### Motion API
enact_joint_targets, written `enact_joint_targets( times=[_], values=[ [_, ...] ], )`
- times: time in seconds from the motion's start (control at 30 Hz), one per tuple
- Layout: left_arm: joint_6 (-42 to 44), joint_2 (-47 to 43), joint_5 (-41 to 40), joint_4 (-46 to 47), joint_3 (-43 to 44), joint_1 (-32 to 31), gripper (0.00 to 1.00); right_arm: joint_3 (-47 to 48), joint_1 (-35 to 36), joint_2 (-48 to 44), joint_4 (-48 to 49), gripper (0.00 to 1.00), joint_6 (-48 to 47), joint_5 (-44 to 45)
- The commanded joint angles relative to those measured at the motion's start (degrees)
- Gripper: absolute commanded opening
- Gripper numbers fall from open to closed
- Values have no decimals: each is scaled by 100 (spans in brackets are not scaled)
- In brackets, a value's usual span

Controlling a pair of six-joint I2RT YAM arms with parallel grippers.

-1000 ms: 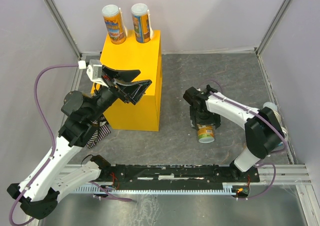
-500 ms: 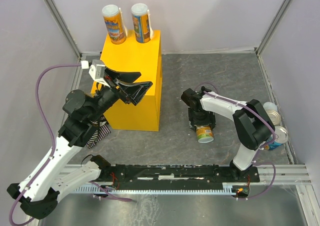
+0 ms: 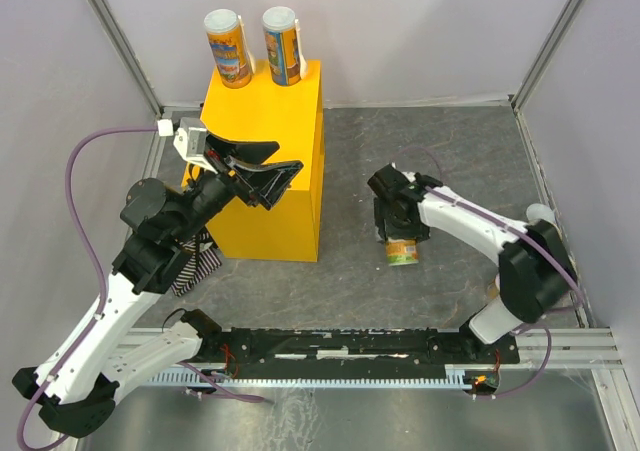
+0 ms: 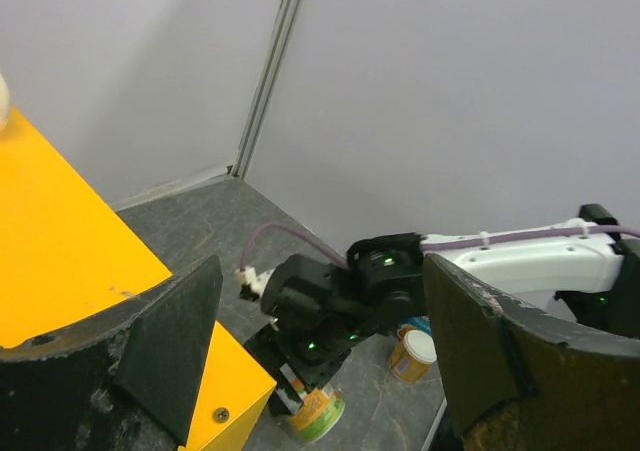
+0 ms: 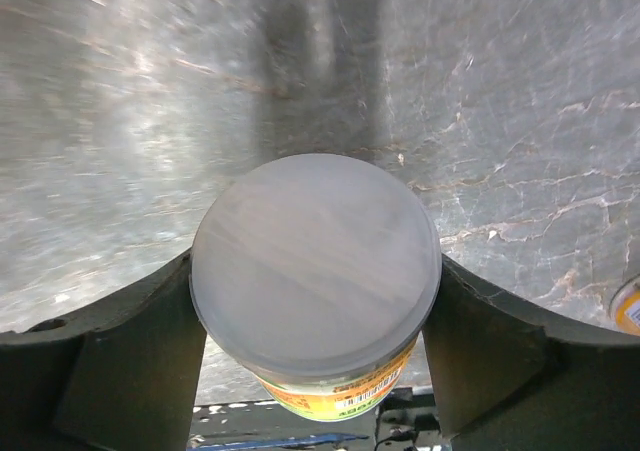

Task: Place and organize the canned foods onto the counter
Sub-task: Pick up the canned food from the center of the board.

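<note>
Two tall cans [image 3: 227, 48] [image 3: 284, 45] stand upright side by side at the back of the yellow counter [image 3: 260, 121]. On the grey floor to its right is a can with an orange and green label [image 3: 402, 252] and a white lid [image 5: 315, 261]. My right gripper [image 3: 400, 233] [image 5: 315, 271] comes down over it, and both fingers press its sides. My left gripper [image 3: 272, 168] [image 4: 322, 271] hangs open and empty over the counter's front right corner [image 4: 225, 391]. From the left wrist I also see the held can [image 4: 318, 414] under the right gripper.
A yellow can with a white lid [image 4: 413, 354] and a blue one [image 4: 416, 324] behind it stand near the right wall, mostly hidden by the right arm from above. A striped cloth [image 3: 195, 266] lies left of the counter's foot. Grey walls close in the floor.
The right gripper has closed onto the orange and green can and shifted it slightly left and back. The right arm's elbow swung. The left arm has barely moved.
</note>
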Motion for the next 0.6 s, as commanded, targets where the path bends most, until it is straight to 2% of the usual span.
enact_joint_targets(
  times=[0.0,0.33,0.57],
  values=[
    [220,-63,-169,111,232,-9,88,192,-13,-1009,439,1,-184,352],
    [103,-90,-295,279,207,-9,88,844,-11,-2067,660,1,-365,724],
    [-91,-21,-439,270,234,-9,88,1884,30,-2304,1096,1,-731,670]
  ],
)
